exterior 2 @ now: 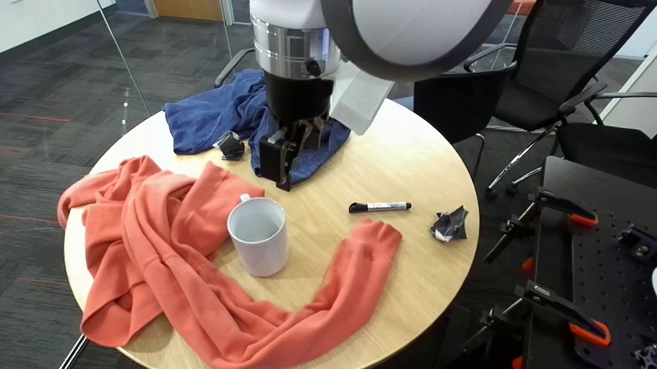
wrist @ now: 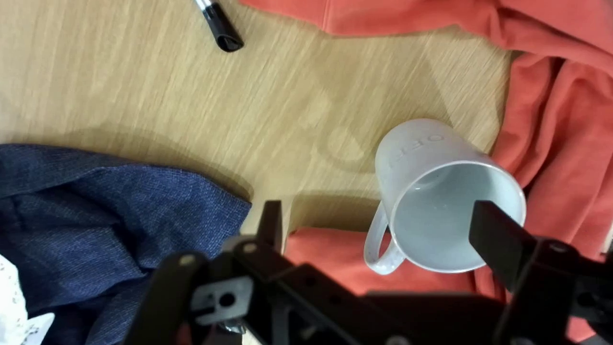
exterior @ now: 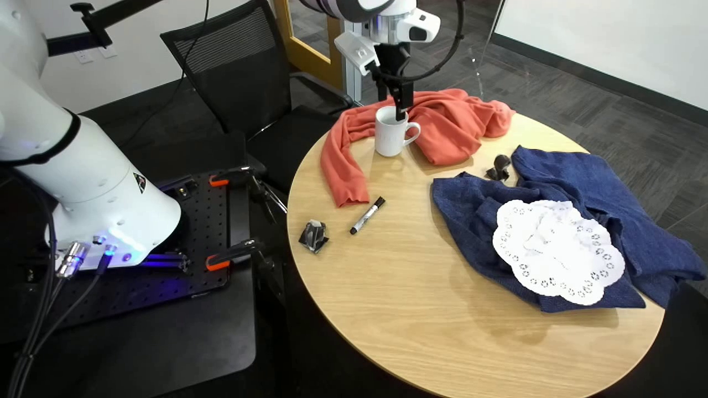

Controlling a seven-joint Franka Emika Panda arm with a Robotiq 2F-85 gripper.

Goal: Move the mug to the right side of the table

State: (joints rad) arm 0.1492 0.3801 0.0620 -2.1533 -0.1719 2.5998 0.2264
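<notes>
The white mug (exterior: pixel 389 138) stands upright on the light wood round table (exterior: pixel 387 309), between folds of red-orange cloth. It also shows in an exterior view (exterior 2: pixel 262 251) and in the wrist view (wrist: pixel 412 148), where its handle points to the lower left. My gripper (exterior: pixel 394 102) is open and empty, pointing down above table height near the mug; it also shows in an exterior view (exterior 2: pixel 294 159). In the wrist view my gripper (wrist: pixel 378 215) has one finger overlapping the mug's mouth and the other left of the handle, apart from it. The contact of the fingers with the mug cannot be seen.
A red-orange garment (exterior: pixel 451 127) curls around the mug. A navy cloth (exterior: pixel 470 204) bears a white lacy doily (exterior: pixel 558 251). A marker (exterior: pixel 367 215) and a crumpled dark wrapper (exterior: pixel 314 236) lie on the table. Another dark wrapper (exterior: pixel 499 167) lies beside the navy cloth.
</notes>
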